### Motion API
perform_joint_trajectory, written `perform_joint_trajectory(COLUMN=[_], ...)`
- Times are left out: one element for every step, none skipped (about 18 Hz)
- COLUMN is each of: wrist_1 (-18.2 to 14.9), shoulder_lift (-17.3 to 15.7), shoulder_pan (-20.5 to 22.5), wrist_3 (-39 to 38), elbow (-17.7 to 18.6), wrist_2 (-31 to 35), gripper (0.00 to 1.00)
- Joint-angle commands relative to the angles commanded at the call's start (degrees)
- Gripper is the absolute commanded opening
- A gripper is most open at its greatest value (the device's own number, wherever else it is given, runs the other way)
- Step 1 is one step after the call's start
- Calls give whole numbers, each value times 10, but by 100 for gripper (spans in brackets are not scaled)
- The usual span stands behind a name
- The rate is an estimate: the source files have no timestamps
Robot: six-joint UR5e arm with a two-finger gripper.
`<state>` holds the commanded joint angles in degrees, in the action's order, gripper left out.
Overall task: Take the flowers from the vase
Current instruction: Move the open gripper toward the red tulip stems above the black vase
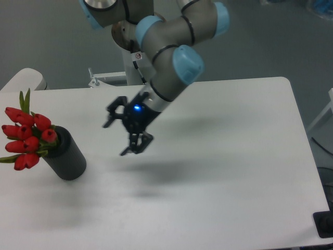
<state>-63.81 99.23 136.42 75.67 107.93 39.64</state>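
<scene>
red tulips: the flowers [26, 136] sit in the vase at the far left of the table, closed buds bunched and leaning left over the rim, narrow green leaves poking up behind them and out to the lower left.
black cylinder: the vase [66, 154] stands tilted a little on the left part of the table, its top hidden by the buds.
gripper: the gripper [136, 145] hangs above the table, well apart from the vase and to its right, pointing down and left; it is somewhat blurred.
jaws: the two dark fingers are spread wide apart at the tips with nothing between them.
light: a small blue lamp glows on the gripper body.
arm: grey links with blue joint caps reach down from the far side.
white surface: the table [229, 172] carries a soft shadow under the gripper.
</scene>
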Motion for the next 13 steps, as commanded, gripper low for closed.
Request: perform_joint_trajectory(wrist_1=[0,1,1,1,2,4,11,18,22,24,25,25,30], shoulder_lift=[1,2,3,4,6,9,12,21,25,30,34,37,44], shoulder_pan=[-7,-11,-15,-16,-19,-24,-27,-31,-32,-33,-36,-40,-43], wrist_3=[0,0,-1,-1,-1,-2,-2,-2,-2,-3,-2,-2,-2], elbow=[0,0,0,-1,-2,-3,-3,-4,-3,-2,-1,0,0], wrist_2=[-9,-18,-23,-25,-31,-38,-46,-56,-69,-81,-85,-85,-86], gripper=[100,100,100,100,100,100,100,100,100,100,100,100,100])
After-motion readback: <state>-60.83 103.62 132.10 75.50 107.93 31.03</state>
